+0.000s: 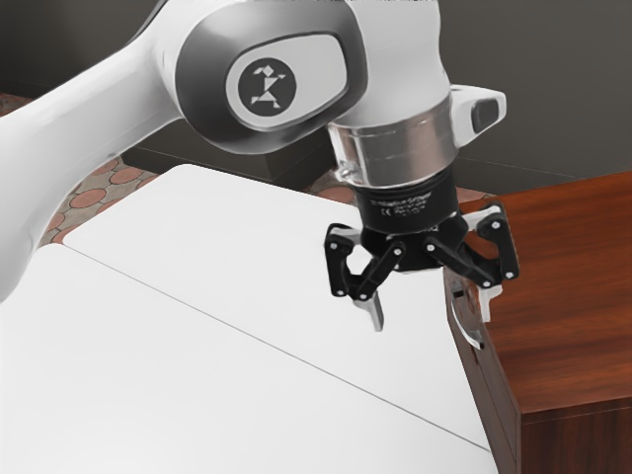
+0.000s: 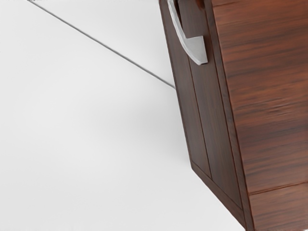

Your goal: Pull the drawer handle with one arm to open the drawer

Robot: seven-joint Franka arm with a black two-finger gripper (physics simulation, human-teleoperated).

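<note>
Wide open, the tool (image 1: pixel 427 308) is closed on nothing. The silver drawer handle (image 1: pixel 464 321) is seen between its fingers, close to the finger at 3 o'clock; whether they touch cannot be told. The white arm (image 1: pixel 99 148) is brought in from 10 o'clock, with the wrist pointed straight down over the front edge of the wooden cabinet (image 1: pixel 573 296). The drawer front (image 2: pixel 192 110) is turned toward the white counter (image 1: pixel 197 375), at 9 o'clock of the cabinet. The handle's long axis is laid along the cabinet's top front edge, running from 11 toward 5 o'clock in the exterior view.
</note>
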